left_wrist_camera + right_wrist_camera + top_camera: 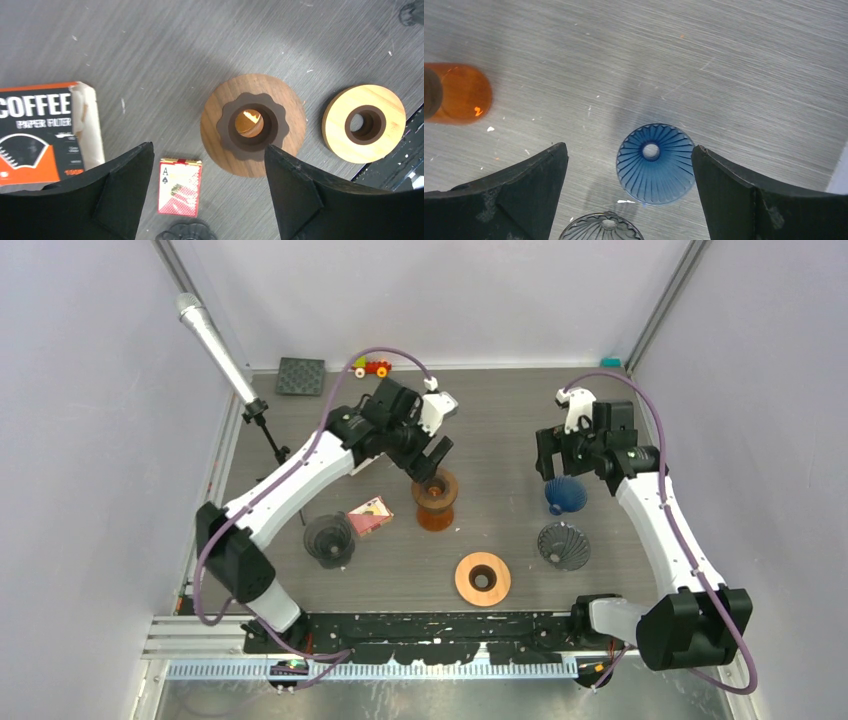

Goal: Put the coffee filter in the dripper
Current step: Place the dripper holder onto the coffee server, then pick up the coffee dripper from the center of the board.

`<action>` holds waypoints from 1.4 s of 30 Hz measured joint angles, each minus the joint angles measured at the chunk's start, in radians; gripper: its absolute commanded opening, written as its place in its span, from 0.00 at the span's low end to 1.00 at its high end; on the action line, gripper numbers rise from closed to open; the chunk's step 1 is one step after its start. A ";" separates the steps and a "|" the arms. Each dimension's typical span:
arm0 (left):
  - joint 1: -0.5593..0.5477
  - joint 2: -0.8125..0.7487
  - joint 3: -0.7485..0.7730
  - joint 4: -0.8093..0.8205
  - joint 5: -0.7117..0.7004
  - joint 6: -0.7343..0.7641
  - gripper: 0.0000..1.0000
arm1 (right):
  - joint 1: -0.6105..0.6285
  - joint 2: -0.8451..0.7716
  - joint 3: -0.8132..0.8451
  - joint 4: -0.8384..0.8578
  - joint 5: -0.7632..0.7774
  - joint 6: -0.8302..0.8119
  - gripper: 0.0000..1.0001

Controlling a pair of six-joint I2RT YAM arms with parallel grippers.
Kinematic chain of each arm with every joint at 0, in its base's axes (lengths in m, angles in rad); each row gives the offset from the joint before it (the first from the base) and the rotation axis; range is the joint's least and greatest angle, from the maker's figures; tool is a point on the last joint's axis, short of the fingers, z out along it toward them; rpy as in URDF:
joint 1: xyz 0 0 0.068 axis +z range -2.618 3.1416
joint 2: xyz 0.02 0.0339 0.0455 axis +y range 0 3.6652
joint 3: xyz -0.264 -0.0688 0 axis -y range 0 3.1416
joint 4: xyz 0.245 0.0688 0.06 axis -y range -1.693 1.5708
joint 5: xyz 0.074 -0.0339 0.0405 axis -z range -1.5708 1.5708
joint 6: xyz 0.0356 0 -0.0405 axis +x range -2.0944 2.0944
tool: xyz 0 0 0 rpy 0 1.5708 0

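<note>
The left gripper point(209, 149), spread wide and empty, hovers over the amber dripper point(250, 123); the right gripper point(629, 149), equally open, holds nothing. The coffee filter box point(45, 130) lies just beyond the playing cards point(180, 187), far-left of that dripper. Pinching one paper edge point(89, 125) cleanly likely matters most.

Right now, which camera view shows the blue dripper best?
The right wrist view: the blue dripper is seen between the fingers of the open right hand, its ribs and centre hole clear. The top view shows it small, close to that hand. The left wrist view does not show it.
</note>
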 measured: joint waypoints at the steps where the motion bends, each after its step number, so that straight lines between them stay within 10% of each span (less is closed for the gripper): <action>1: 0.000 -0.026 -0.007 0.004 -0.005 0.007 0.85 | 0.000 0.005 0.013 -0.008 0.023 0.004 0.93; 24: 0.000 -0.215 -0.161 0.058 -0.041 0.077 0.85 | -0.187 0.328 0.047 -0.157 0.175 0.005 0.46; 42: 0.000 -0.241 -0.167 0.064 -0.040 0.077 0.85 | -0.199 0.407 0.047 -0.172 0.123 0.003 0.28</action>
